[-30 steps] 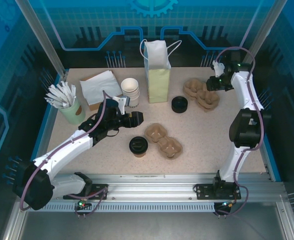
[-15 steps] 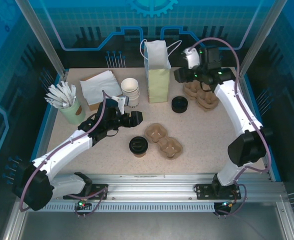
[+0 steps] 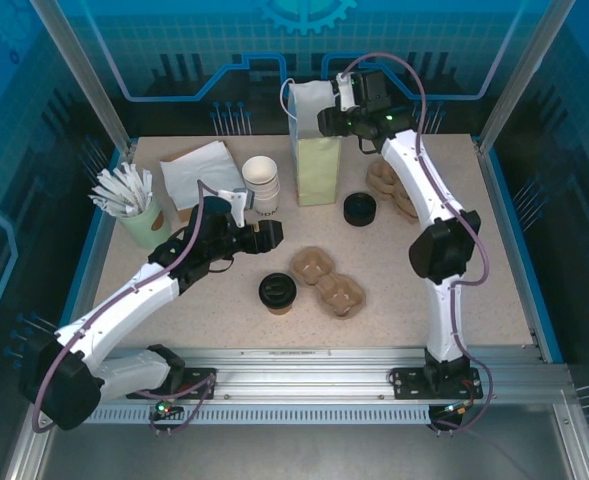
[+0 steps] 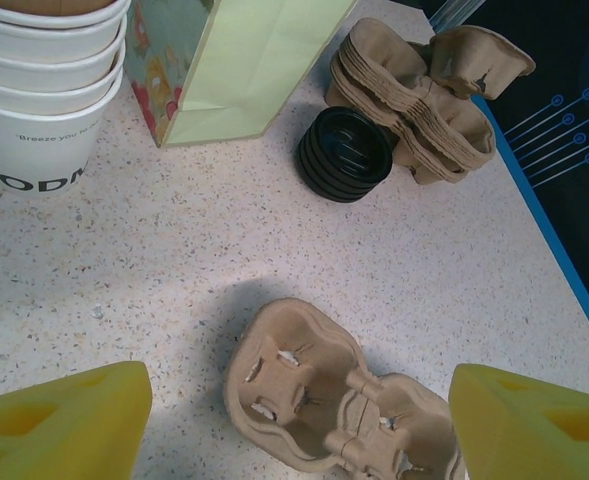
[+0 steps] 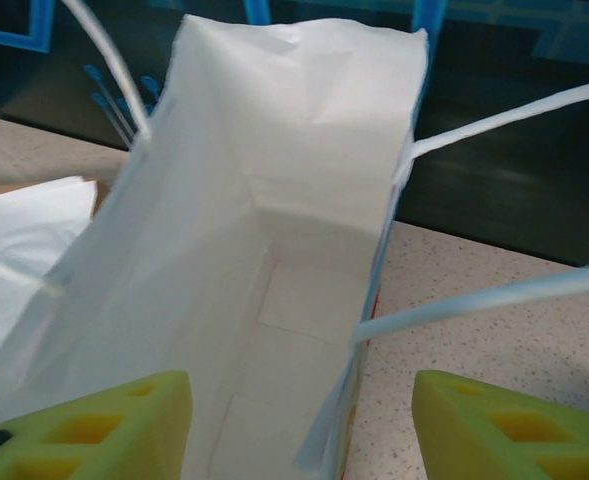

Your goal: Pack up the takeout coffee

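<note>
The takeout coffee (image 3: 276, 292), a brown cup under a black lid, stands upright at the table's front middle. Just right of it lies a brown pulp cup carrier (image 3: 328, 280). My left gripper (image 3: 264, 237) hovers open behind the coffee; in the left wrist view its yellow fingers (image 4: 64, 420) straddle the carrier (image 4: 314, 390) from above. A pale green paper bag (image 3: 315, 160) stands open at the back. My right gripper (image 3: 331, 120) hangs open over its top right rim, and the bag's white inside (image 5: 274, 250) and a handle strap (image 5: 474, 300) lie between its fingers (image 5: 514, 425).
A stack of white cups (image 3: 261, 183) and napkins (image 3: 202, 172) sit left of the bag. A green holder of stir sticks (image 3: 139, 205) stands at far left. Loose black lids (image 3: 359, 209) and stacked carriers (image 3: 399, 190) lie right of the bag.
The right arm has swung left from the back right corner, over the stacked carriers, to the top of the bag, its jaws wider. The left arm has barely shifted.
</note>
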Robot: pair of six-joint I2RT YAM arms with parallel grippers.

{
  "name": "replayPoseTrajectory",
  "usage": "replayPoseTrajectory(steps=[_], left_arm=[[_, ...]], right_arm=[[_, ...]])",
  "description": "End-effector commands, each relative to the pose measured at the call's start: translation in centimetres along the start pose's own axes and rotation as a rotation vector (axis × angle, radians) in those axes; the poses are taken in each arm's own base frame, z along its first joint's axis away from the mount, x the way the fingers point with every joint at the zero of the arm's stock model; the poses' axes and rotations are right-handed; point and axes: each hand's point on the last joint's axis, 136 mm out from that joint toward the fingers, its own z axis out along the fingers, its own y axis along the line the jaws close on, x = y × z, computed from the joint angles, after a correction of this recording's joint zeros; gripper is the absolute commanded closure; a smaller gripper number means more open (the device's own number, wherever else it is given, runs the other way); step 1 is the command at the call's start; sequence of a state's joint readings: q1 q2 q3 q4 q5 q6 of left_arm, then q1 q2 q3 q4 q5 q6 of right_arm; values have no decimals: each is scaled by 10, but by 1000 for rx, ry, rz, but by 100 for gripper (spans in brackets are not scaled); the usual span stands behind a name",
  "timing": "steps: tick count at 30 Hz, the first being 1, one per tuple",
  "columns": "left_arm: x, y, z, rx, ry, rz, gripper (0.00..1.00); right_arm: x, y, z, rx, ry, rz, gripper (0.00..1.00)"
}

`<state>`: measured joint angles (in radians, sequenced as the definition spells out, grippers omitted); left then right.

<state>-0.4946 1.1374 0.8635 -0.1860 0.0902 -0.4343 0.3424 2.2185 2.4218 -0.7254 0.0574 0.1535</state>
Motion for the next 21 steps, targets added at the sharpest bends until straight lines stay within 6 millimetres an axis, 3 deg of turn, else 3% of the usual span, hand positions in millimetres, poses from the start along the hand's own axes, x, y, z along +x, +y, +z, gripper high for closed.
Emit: replayPoseTrajectory(steps=[1, 6, 7, 9, 16, 21], left_arm=[[-11, -9, -9, 13, -27, 35, 20], [-7, -7, -8, 12, -17, 32, 20], [-7, -7, -8, 12, -17, 30, 20], [-5, -6, -8, 10, -15, 33, 20], [-4, -5, -11, 7, -18, 38, 20], [-3, -5, -11, 7, -17, 38, 20]], right_arm=[[-6, -2, 1, 60, -7, 19, 43], [-12, -8, 8, 95, -28, 18, 58], [-6, -9, 20, 93, -13, 18, 62], [-6, -8, 24, 91, -15, 23, 66], [-4, -13, 36, 101, -18, 33, 67], [-7, -14, 38, 97, -28, 39, 77]])
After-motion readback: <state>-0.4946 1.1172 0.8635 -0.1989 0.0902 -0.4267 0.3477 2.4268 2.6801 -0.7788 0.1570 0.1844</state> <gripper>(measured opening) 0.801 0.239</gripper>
